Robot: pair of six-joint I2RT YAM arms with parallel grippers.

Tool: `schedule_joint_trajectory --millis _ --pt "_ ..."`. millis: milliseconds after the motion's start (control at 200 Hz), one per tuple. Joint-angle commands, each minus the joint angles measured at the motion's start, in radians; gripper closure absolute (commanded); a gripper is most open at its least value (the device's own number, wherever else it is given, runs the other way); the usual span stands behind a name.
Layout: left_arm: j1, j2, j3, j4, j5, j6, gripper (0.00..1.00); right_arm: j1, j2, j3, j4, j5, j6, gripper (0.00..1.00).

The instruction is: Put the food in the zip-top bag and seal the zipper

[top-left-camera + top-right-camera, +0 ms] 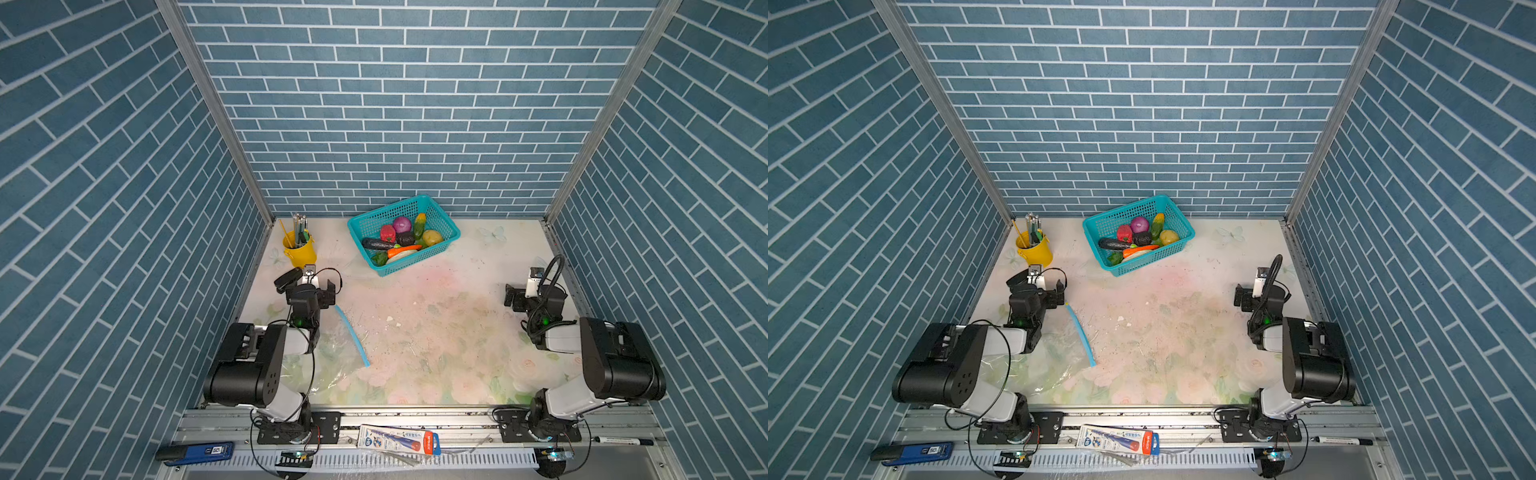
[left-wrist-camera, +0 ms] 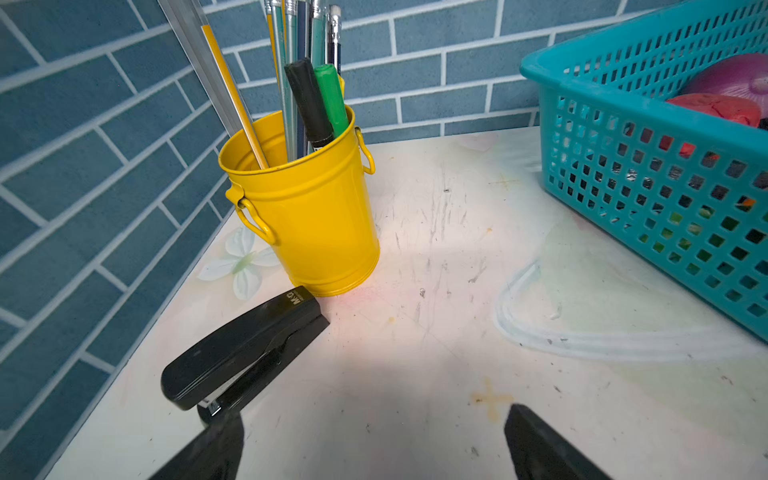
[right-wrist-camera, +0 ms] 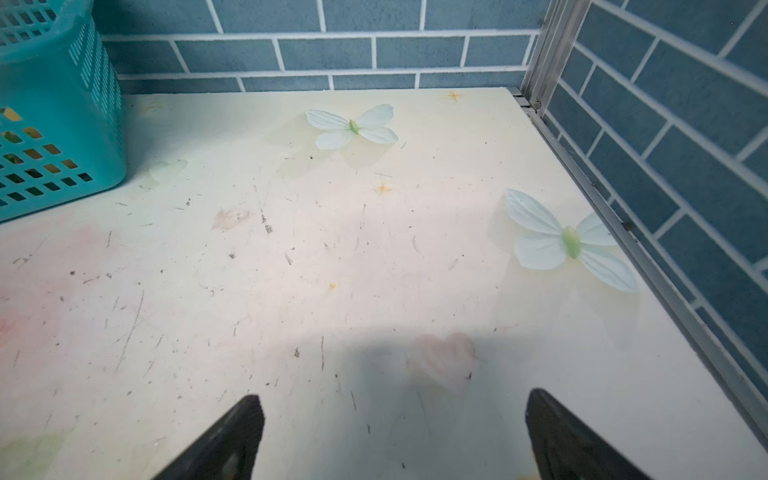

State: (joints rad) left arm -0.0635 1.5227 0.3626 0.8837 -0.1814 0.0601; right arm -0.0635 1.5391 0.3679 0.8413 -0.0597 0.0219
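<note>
The food (image 1: 401, 239) (image 1: 1140, 237) lies piled in a teal basket (image 1: 399, 267) (image 1: 1133, 269) at the back middle: red pepper (image 2: 719, 109), purple onion (image 2: 731, 77), yellow potato (image 1: 432, 237), dark eggplant (image 1: 376, 244), orange carrot (image 1: 402, 251). The clear zip-top bag (image 1: 332, 353) (image 1: 1054, 357) lies flat at front left, partly under my left arm. Its light-blue zipper (image 1: 352, 336) (image 1: 1081, 336) runs along the edge facing the table's middle. My left gripper (image 1: 311, 287) (image 2: 374, 436) stands open over bare table beyond the bag. The right gripper (image 1: 534, 291) (image 3: 395, 432) is open near the right wall.
A yellow bucket (image 1: 300, 251) (image 2: 316, 216) of pens stands in the back left corner, with a black stapler (image 1: 288, 278) (image 2: 241, 353) just ahead of my left gripper. Brick-pattern walls close three sides. A packet (image 1: 399, 440), a blue tool (image 1: 199, 453) and a marker (image 1: 623, 440) lie on the front rail.
</note>
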Motion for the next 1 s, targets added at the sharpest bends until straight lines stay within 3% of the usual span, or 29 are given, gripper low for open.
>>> schedule_joint_trajectory --millis 0,995 --pt "0.007 0.006 0.019 -0.009 0.005 -0.003 0.01 0.009 0.007 0.031 0.016 0.019 0.015 0.01" --pt "0.007 0.007 0.018 -0.009 0.005 -0.003 0.01 0.011 0.007 0.031 0.014 0.009 0.014 0.01"
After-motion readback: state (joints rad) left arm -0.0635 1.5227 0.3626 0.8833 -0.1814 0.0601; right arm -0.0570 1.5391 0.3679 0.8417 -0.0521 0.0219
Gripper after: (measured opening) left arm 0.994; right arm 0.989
